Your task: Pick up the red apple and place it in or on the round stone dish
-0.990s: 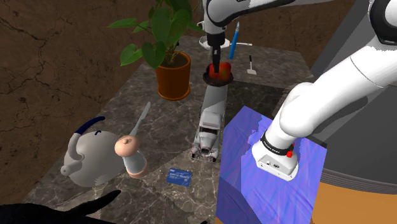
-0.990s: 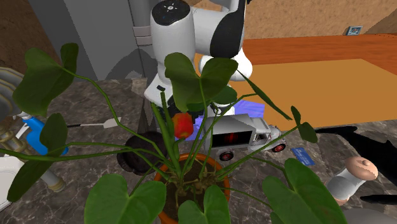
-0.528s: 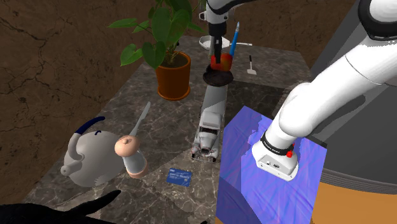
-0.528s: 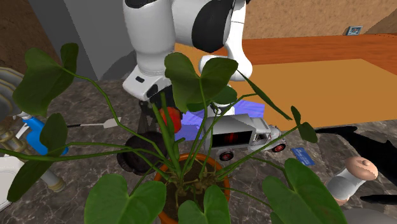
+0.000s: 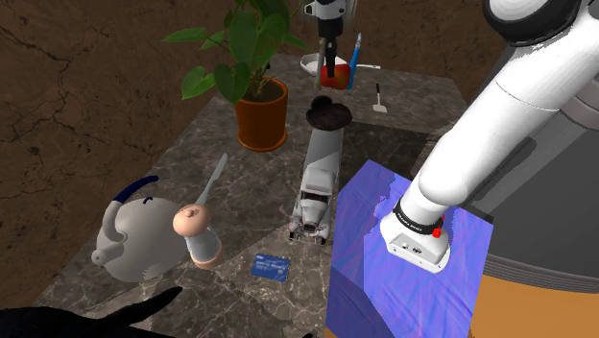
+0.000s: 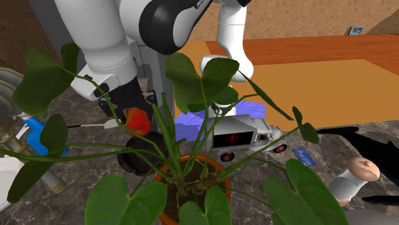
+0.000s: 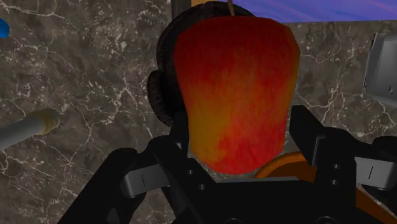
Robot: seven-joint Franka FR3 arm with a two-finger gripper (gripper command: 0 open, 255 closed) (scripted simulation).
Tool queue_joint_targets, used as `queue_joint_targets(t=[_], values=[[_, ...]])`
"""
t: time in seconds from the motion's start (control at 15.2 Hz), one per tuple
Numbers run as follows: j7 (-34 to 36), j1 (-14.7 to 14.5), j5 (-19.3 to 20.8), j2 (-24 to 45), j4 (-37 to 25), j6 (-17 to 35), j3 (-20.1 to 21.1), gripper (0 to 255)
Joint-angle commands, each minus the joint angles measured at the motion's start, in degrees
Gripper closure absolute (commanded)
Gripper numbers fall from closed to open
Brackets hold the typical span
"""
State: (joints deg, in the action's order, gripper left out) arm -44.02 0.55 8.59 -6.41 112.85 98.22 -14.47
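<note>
Stretching up the right side of the shoulder view, the white arm (image 5: 499, 125) ends at the top centre. The dark marbled surface (image 5: 240, 206) runs from lower left to upper right. On it the potted plant (image 5: 259, 106) stands just left of the round dark dish (image 5: 328, 115). A grey toy truck (image 5: 317, 182) reaches up to the dish's lower rim; whether they touch I cannot tell. Bare surface lies open at the dish's right. The red apple (image 5: 331, 79) hangs above the dish, clear of it, near the surface's far edge. The black fingers (image 7: 310, 137) clasp the apple on both sides, with the dish's rim (image 7: 162, 89) showing behind it.
</note>
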Motion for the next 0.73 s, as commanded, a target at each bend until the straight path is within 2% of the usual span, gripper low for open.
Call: queue_joint_targets(t=[0.0, 0.66], values=[[-1.01, 0.41, -0.04, 1.13, -0.80, 0.46, -0.56, 255], [-0.43, 0.57, -0.09, 2.58, 5.38, 8.03, -0.83, 255]])
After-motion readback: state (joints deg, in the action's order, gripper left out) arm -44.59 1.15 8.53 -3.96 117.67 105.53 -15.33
